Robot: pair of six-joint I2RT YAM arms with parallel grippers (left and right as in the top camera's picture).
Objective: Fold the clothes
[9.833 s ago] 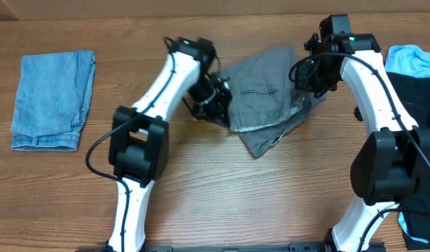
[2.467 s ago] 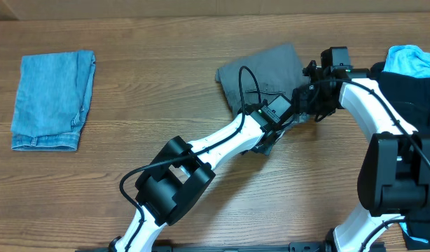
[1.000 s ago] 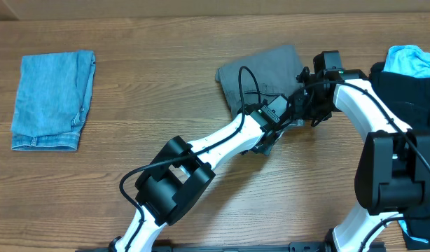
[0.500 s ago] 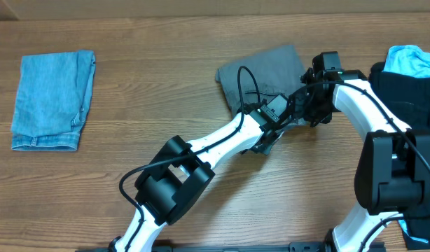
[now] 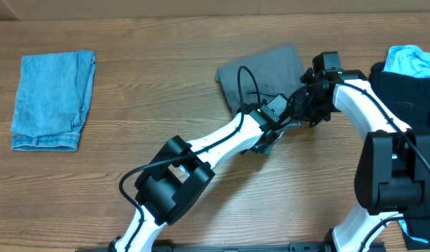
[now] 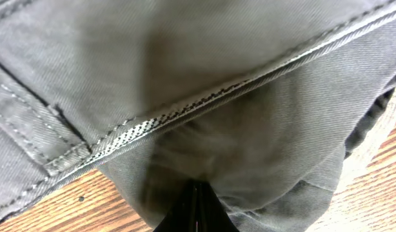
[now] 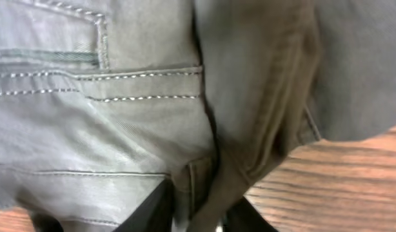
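Limp, light cotton, the grey shorts (image 5: 262, 70) lie bunched far centre-right on the table (image 5: 61, 196), likely to sag, so best taken at the stiff seams; left gripper (image 6: 195, 207) is pinched on a lower fold, right gripper (image 7: 197, 212) is closing on a seamed edge.

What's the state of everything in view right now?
grey shorts: partly folded, bunched at the lower edge, on the table
left fingers: shut, pinching shorts fabric
right fingers: closing around a fold of the shorts
blue denim: folded flat, far left, clear of both arms
black garment: heaped at right edge
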